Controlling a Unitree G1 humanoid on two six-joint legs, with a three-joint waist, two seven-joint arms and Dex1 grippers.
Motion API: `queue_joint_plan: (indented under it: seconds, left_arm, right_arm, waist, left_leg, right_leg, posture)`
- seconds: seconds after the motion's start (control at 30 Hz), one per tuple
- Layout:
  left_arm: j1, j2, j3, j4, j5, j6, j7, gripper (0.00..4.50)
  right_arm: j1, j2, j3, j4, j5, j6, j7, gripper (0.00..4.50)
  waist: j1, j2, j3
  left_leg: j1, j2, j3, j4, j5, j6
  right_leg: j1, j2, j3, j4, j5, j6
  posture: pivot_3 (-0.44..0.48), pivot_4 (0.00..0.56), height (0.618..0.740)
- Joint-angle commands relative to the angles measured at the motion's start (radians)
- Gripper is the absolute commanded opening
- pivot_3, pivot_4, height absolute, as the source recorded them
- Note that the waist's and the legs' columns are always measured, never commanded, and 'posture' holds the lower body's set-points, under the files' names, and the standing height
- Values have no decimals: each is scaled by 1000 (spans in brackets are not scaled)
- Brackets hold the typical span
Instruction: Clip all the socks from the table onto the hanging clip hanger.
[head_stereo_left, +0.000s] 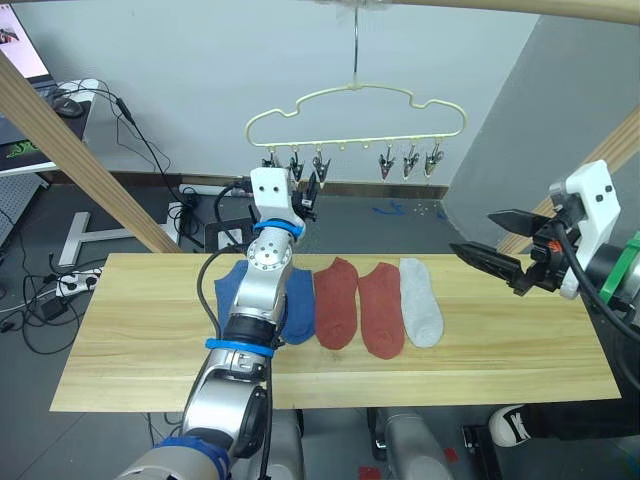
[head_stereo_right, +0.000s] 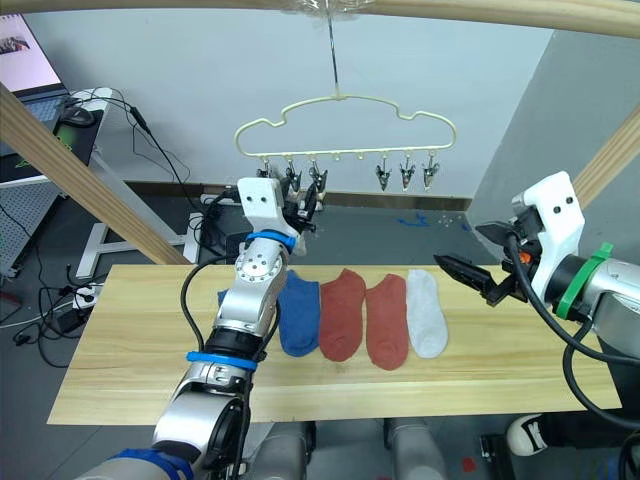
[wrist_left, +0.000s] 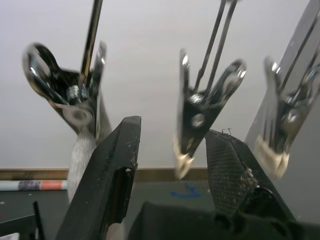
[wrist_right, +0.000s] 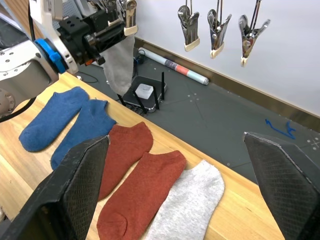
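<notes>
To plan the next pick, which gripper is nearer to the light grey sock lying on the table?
Right. The right gripper hovers open high above the table, well to the right of the grey sock; the left gripper is raised at the clip hanger.

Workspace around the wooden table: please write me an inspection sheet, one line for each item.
Surface: the table, light wood, bare apart from the socks.
Job's things: five socks lie side by side: two blue socks, two rust-red socks, one grey sock. A second grey sock hangs from a clip at the left end of the clip hanger.
Clutter: nothing seen on the table.
Grippers: left end effector open, raised at the left clips; right end effector open, held above the table's right end.
Cables: black cables on the floor behind.
Surroundings: wooden poles, a grey wall, a desk at far left.
</notes>
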Motion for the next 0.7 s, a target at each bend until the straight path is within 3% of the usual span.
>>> queue_joint_plan:
  seconds: [0.03, 0.33, 0.7]
  left_arm:
    - [-31, -11, 3, -62, -6, 2, 14, 2322]
    - [-38, -23, 6, -81, -16, 22, 18, 2322]
    - [-46, -28, 11, -98, -24, 34, 21, 2322]
  right_arm:
    - [-4, -30, -26, -12, 41, -34, -16, 4472]
    - [-73, -76, -7, 17, 132, -93, -78, 4472]
    - [-54, -121, 11, 29, 169, -138, -104, 4472]
  waist:
    - [0, 0, 0]
    - [-1, 0, 0]
    - [-1, 0, 0]
  left_leg:
    - [0, 0, 0, 0, 0, 0]
    - [0, 0, 0, 0, 0, 0]
    - [0, 0, 1, 0, 0, 0]
  right_leg:
    - [0, 0, 0, 0, 0, 0]
    - [0, 0, 1, 0, 0, 0]
    - [0, 0, 1, 0, 0, 0]
  posture:
    - [-93, 245, 740]
    - [-96, 246, 740]
    - [-95, 244, 740]
